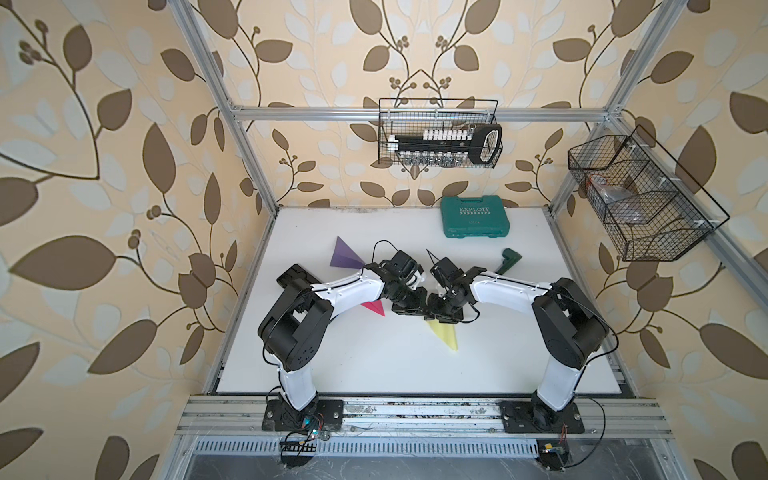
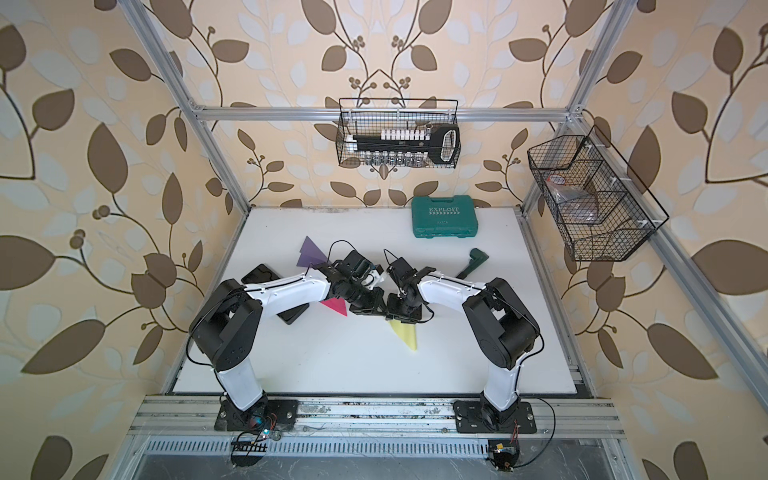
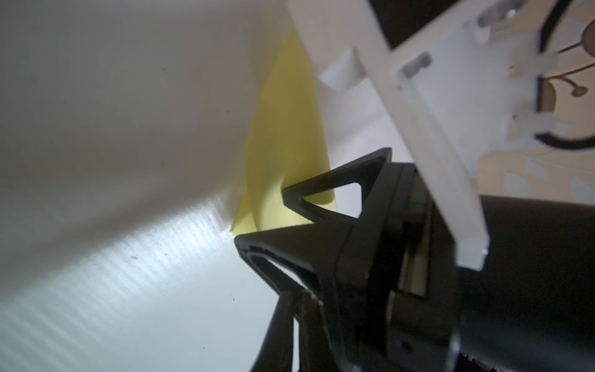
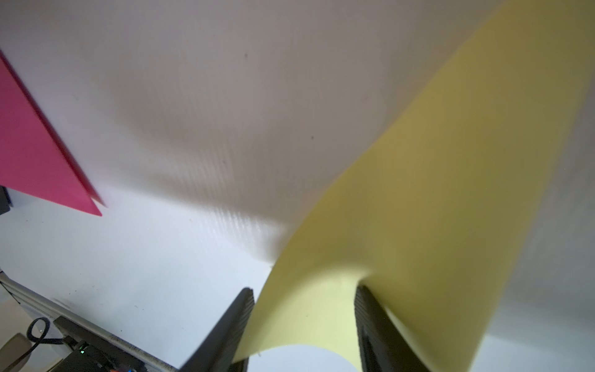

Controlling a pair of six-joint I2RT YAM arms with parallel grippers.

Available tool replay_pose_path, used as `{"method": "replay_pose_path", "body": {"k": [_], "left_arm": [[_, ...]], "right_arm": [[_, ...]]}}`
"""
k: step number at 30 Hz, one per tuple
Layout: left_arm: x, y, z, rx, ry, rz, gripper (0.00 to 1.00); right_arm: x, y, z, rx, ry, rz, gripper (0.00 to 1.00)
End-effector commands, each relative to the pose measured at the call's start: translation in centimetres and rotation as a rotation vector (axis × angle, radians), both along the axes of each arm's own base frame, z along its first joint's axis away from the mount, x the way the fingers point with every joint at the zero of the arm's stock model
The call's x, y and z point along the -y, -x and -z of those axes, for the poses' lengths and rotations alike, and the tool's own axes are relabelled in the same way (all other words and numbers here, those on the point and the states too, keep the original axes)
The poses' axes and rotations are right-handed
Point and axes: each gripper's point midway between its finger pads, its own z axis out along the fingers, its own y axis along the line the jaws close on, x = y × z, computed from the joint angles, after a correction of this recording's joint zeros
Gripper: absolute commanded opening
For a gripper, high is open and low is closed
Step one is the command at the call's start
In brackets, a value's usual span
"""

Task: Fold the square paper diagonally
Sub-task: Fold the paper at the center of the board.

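Closest to our right wrist camera, the right gripper [image 4: 302, 290] stood released, its two black fingers [image 4: 225, 331] apart and the yellow paper [image 4: 418, 193] curling loosely up between them. We saw the left gripper [image 3: 260, 217] closed on nothing, clear of that same sheet. From above, the sheet lay in the middle of the white desk [image 1: 374, 365], just under the two meeting grippers, its pointed end toward the robot's bases. A pink paper [image 4: 38, 154] lay near it on the left.
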Motion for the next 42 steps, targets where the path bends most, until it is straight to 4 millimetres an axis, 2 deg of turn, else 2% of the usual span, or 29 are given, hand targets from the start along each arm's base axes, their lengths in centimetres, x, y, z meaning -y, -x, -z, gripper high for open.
{"method": "replay_pose_path", "body": {"k": [1, 6, 9, 12, 16, 19, 22, 23, 30, 32, 36, 42], "left_arm": [[0.1, 1.4, -1.4, -0.012, 0.037, 0.031, 0.08], [-0.3, 1.9, -2.0, -0.001, 0.049, 0.027, 0.0], [-1.1, 2.1, -2.1, 0.016, 0.023, -0.002, 0.0], [-2.6, 1.8, -2.3, 0.04, -0.03, -0.083, 0.0], [-3.6, 1.9, -3.0, 0.022, -0.016, -0.213, 0.0], [-3.6, 2.1, -3.5, -0.001, 0.03, -0.286, 0.0], [-3.3, 2.3, -3.1, -0.032, 0.049, -0.345, 0.0], [-3.1, 2.5, -4.1, -0.019, 0.078, -0.362, 0.0], [-0.7, 3.3, -3.8, -0.047, 0.124, -0.416, 0.0], [0.0, 3.6, -2.3, -0.078, 0.124, -0.435, 0.0], [1.0, 4.0, -0.7, -0.094, 0.127, -0.476, 0.0], [1.3, 3.7, -0.3, -0.057, 0.129, -0.535, 0.0]], "right_arm": [[1.7, 2.3, 3.6, -0.108, 0.096, 0.009, 0.55], [1.7, 2.3, 3.5, -0.109, 0.097, 0.011, 0.59], [1.7, 2.3, 3.5, -0.11, 0.097, 0.012, 0.59], [1.8, 2.5, 3.6, -0.117, 0.1, 0.016, 0.6], [1.6, 2.6, 3.8, -0.122, 0.093, 0.021, 0.6], [1.6, 2.4, 3.6, -0.114, 0.092, 0.023, 0.59], [1.4, 2.3, 3.5, -0.112, 0.089, 0.024, 0.54], [1.4, 2.3, 3.4, -0.111, 0.088, 0.025, 0.54], [1.4, 2.3, 3.2, -0.107, 0.082, 0.03, 0.54], [1.3, 2.3, 3.2, -0.11, 0.08, 0.029, 0.54], [1.3, 2.4, 3.1, -0.109, 0.075, 0.027, 0.55], [1.2, 2.4, 2.9, -0.108, 0.068, 0.029, 0.55]]}}
